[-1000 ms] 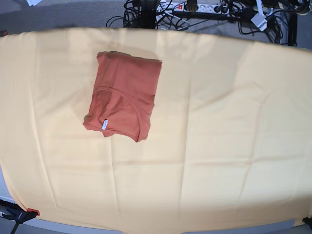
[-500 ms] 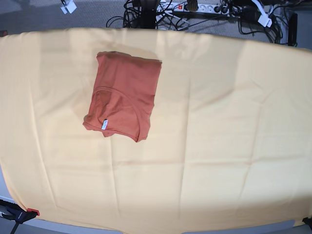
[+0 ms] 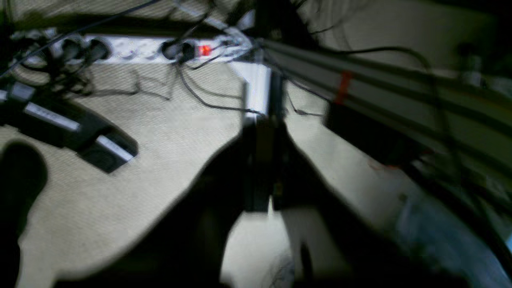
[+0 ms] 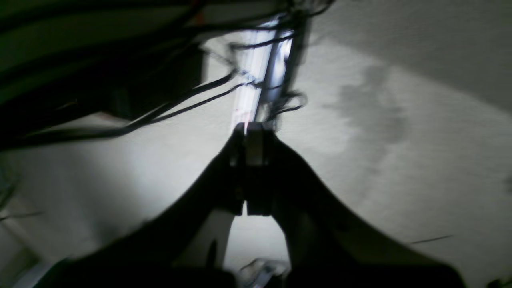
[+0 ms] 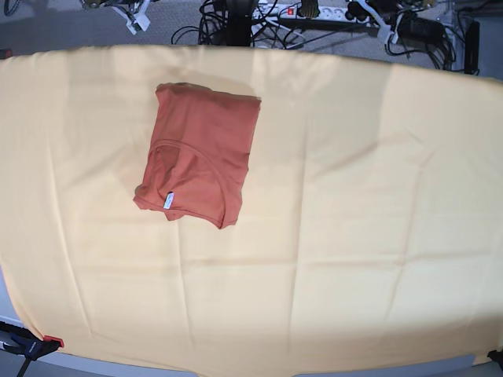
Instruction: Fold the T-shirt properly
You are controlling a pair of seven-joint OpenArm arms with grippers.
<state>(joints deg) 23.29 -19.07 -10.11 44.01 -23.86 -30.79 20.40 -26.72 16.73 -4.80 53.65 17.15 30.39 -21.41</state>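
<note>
The rust-orange T-shirt (image 5: 201,153) lies folded into a compact rectangle on the pale yellow cloth (image 5: 354,220), left of centre, with its white neck label (image 5: 168,202) facing up near the front edge. Neither gripper is near it. In the left wrist view my left gripper (image 3: 265,106) is shut on nothing and hangs over carpet and cables behind the table. My right gripper (image 4: 249,134) is also shut and empty, over bare grey floor in the right wrist view. Only small white arm parts (image 5: 135,13) show at the top edge of the base view.
Behind the table's far edge lie a white power strip (image 5: 302,11) and tangled black cables (image 5: 228,23). An aluminium frame rail (image 3: 380,94) runs beside the left gripper. A clamp (image 5: 27,345) grips the cloth at the front left corner.
The T-shirt has not moved. At the top edge of the base view the white arm parts have shifted, the left one to the right and the right one to the left.
</note>
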